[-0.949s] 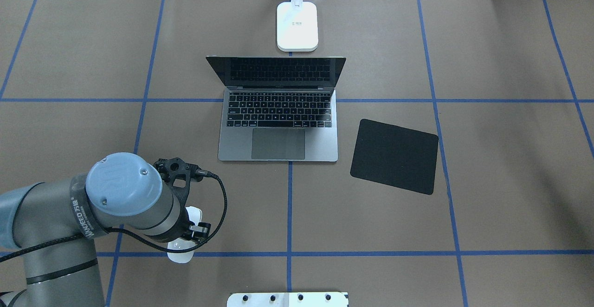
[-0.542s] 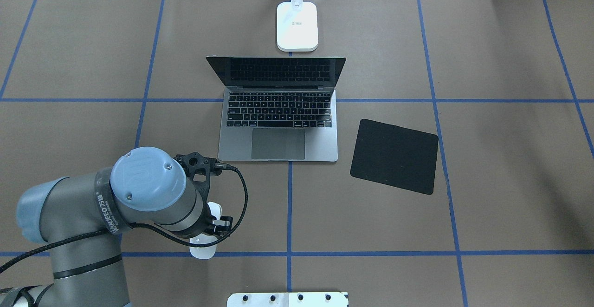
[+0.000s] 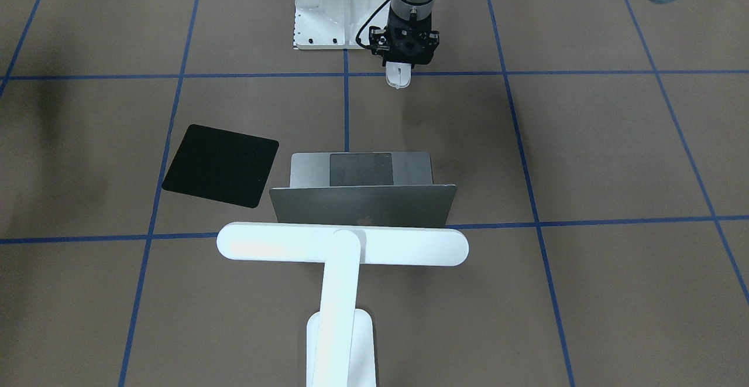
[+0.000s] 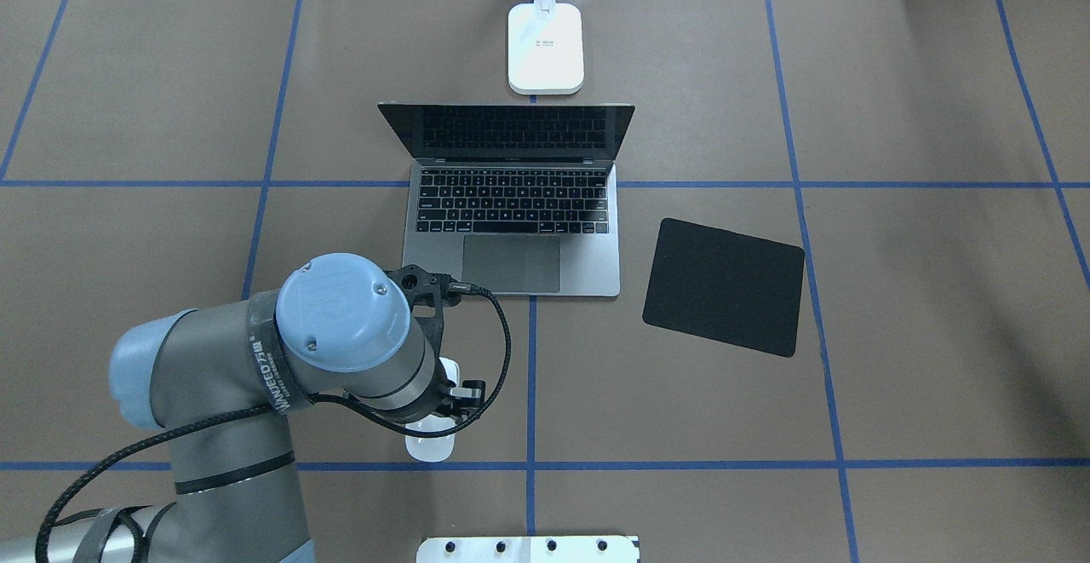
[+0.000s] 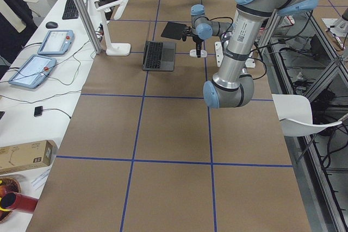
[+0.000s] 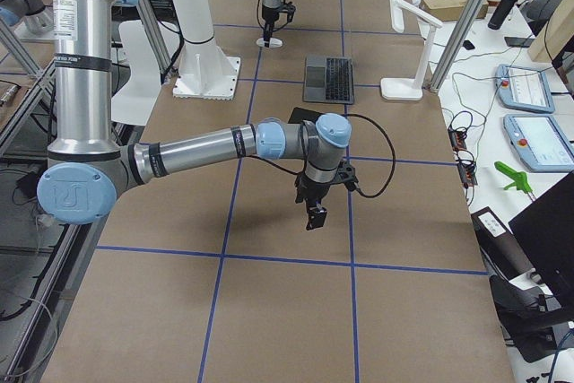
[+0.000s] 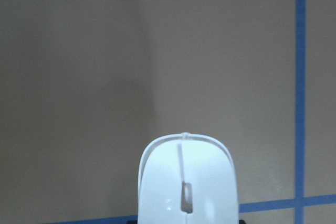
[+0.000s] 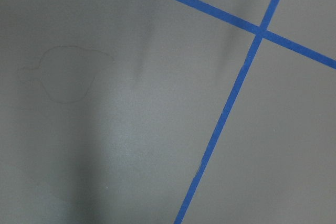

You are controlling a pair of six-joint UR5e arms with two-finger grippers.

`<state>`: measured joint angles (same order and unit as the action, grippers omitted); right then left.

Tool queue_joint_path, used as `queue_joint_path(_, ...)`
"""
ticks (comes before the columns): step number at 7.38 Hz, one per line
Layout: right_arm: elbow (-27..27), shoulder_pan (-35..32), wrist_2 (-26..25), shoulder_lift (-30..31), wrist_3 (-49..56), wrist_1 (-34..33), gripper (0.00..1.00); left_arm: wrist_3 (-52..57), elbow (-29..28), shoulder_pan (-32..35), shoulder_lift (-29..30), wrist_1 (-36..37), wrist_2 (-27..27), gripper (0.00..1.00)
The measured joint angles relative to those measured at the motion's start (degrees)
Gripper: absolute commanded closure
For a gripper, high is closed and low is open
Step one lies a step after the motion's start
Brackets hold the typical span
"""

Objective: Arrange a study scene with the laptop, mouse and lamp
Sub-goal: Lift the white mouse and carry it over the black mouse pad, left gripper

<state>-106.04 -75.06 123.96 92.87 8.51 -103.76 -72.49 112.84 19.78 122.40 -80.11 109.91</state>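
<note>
Left jaws clenched on the mouse (image 4: 428, 449) and carrying it rightward. Since the earlier frames it has gone from well left on the counter (image 4: 681, 410) to near the centre line, robot-side of the laptop (image 4: 511, 205). Transfer is underway, and the black mat (image 4: 724, 286) beyond is probably the target. Right jaws: can't tell, only seen side-on.

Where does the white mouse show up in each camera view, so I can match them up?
Front-facing: mouse top centre.
Overhead: mouse lower left of centre.
Exterior left: mouse far, top centre.
Exterior right: mouse far, top, left of centre.
Left wrist: mouse bottom centre.
Right wrist: not in it.
Landmark: the laptop, beyond the mouse.
</note>
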Motion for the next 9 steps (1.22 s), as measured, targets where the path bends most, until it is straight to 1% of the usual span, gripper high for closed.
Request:
queue_joint_path(4,0.09,0.01,-0.05,0.06,-0.34,0.05,0.00,-4.65,-7.77,-0.14,8.61,-2.16,-0.65,0.77)
queue_joint_path(7,0.01,0.08,-0.19,0.04,-0.59,0.05,0.00,-7.71,-16.86,-0.21,17.07,-5.58,-1.83,0.77)
queue_joint_path(9,-0.02,0.06,-0.23,0.21,-0.36,0.05,0.00,-9.12,-21.33,-0.25,22.25,-6.07,-2.14,0.77)
